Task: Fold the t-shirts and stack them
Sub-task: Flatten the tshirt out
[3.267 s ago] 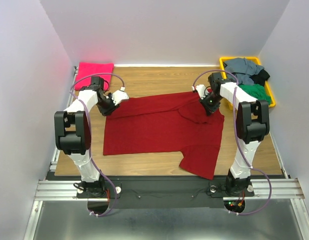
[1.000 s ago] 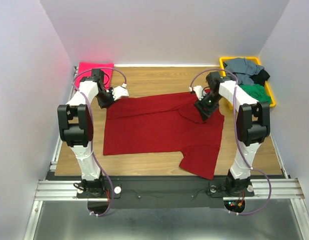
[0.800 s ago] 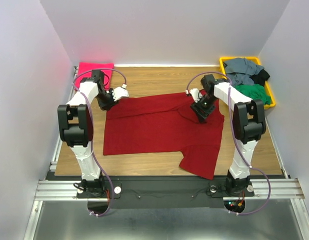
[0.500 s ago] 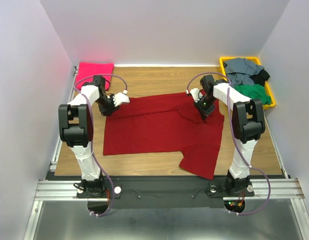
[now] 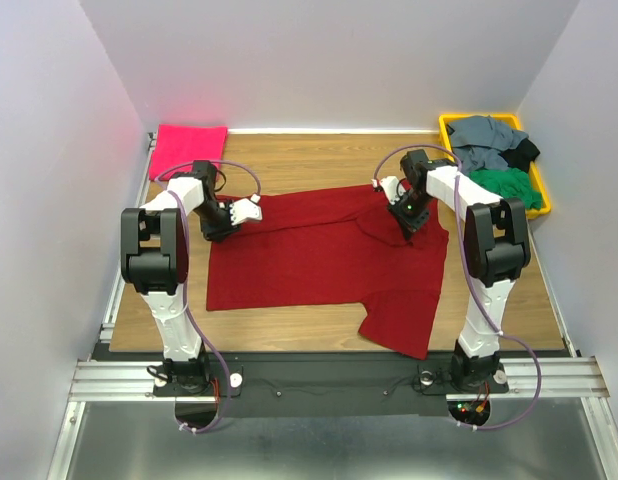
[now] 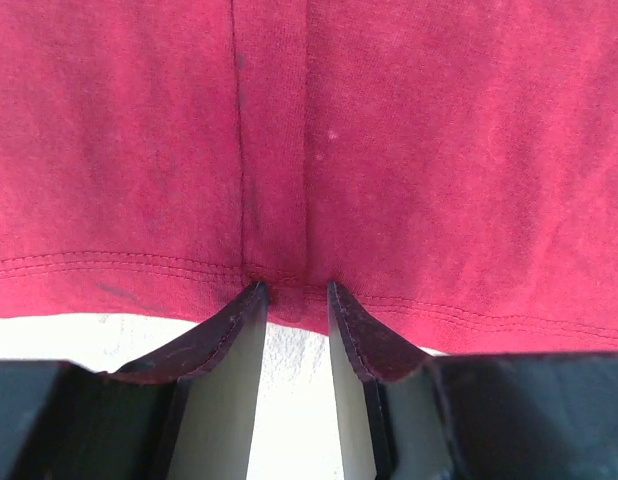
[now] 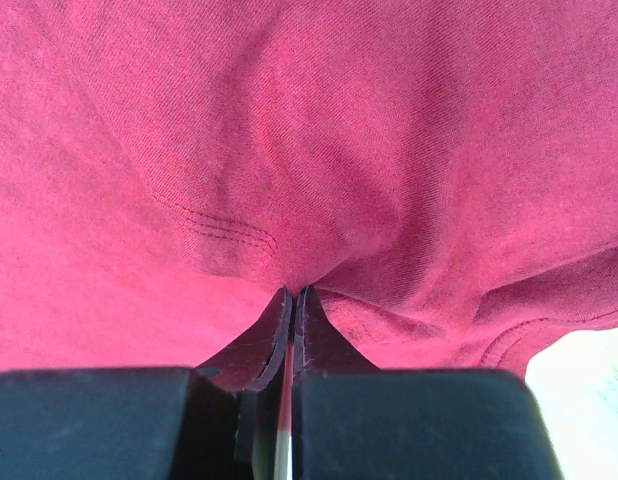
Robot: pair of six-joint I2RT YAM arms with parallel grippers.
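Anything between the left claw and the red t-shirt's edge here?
Nothing visible. The left claw sits at the hem of the red t-shirt, jaws apart, tips touching the fabric. The right claw is shut on the same shirt.

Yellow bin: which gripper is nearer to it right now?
Right. The right gripper is shut on the far right part of the crimson shirt, just left of the yellow bin. The left gripper is at the shirt's far left edge, on the opposite side from the bin.
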